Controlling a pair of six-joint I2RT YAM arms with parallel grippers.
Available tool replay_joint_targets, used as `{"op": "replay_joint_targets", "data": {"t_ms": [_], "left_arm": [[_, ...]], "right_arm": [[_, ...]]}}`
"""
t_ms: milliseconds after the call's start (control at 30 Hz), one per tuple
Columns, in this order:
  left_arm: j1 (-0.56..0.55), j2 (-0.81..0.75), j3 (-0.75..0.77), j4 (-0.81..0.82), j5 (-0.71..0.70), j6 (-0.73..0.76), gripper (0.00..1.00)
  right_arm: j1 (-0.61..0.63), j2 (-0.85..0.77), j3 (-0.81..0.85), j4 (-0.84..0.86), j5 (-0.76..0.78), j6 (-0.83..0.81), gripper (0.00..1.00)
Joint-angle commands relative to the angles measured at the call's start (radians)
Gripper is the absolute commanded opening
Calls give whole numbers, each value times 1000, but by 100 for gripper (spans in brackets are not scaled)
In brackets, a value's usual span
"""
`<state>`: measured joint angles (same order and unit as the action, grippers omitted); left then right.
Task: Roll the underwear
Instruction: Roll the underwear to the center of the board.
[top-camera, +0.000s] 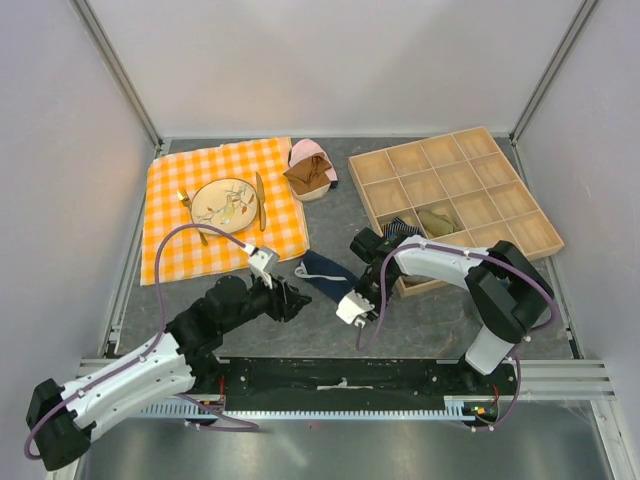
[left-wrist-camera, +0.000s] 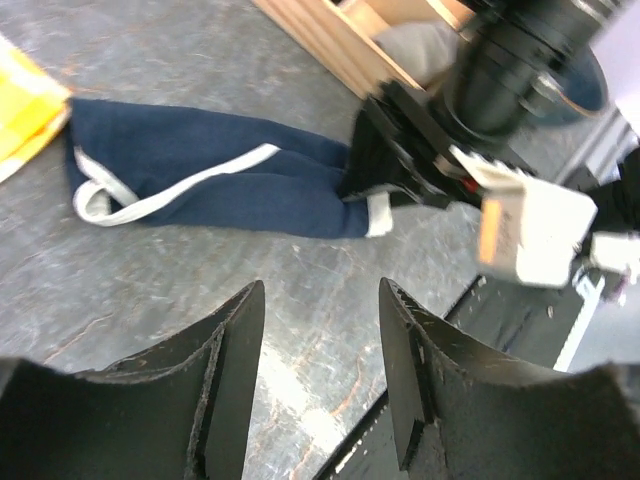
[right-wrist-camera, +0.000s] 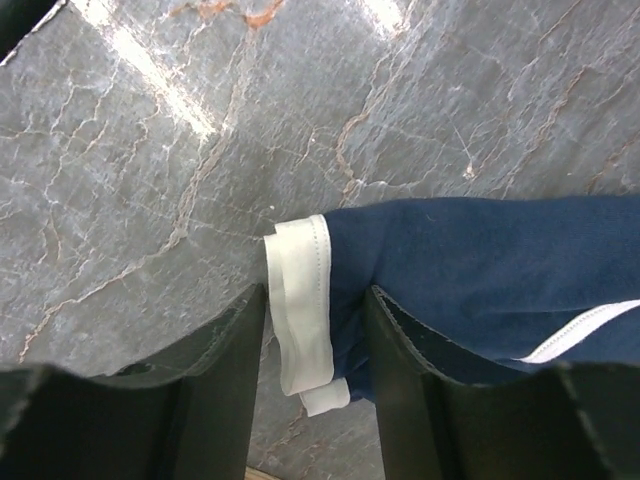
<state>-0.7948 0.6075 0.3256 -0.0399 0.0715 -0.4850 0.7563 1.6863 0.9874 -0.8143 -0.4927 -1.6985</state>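
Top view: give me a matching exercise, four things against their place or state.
1 underwear
2 plate
3 striped roll
4 left gripper

a in the tray
b open, holding nothing
c on the checked cloth
d on the bare table, right gripper at its end

Pairs: 1-d, 2-c, 3-a, 4-b

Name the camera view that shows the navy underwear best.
Left wrist: the underwear lies stretched out on the table, with nearly its whole length and white trim clear. Top external shows it small and distant. Right wrist shows only its white-banded end, between the fingers of the right gripper.
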Motion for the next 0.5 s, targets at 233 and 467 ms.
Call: {"op": "replay_joint_targets", "data": {"t_ms": [233, 467], "left_arm": [[-404, -146, -181, 293, -182, 342, 56], [-515, -164, -220, 347, -199, 440, 56]], "right_arm": [[-5, 78, -6, -11, 17, 86, 30], [-18, 150, 138, -253, -84, 194, 20]]}}
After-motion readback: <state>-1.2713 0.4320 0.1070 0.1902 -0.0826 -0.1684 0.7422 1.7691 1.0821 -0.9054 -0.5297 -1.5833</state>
